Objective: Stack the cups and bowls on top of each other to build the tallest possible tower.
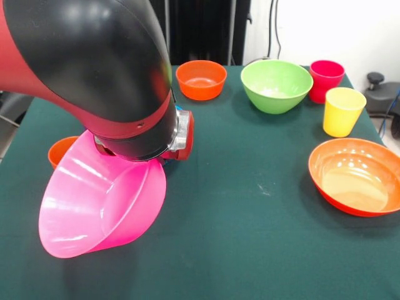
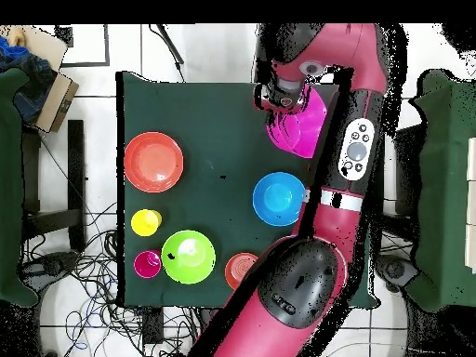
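Pink bowl (image 1: 103, 206) hangs tilted under the arm (image 1: 94, 69) (jaws hidden, grip unclear); level it before setting down.

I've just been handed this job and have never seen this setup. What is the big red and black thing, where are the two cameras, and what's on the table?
The red and black thing is a robot arm on a pedestal. The front view looks across the table toward the robot; the overhead view looks straight down, with the robot's base at the bottom.

On the green table stand a large orange bowl, a green bowl, a small orange bowl, a yellow cup and a red cup. The overhead view also shows a blue bowl.

A big pink bowl hangs tilted under the arm's end, apparently held; the fingers themselves are hidden. An orange cup or bowl peeks out behind it.
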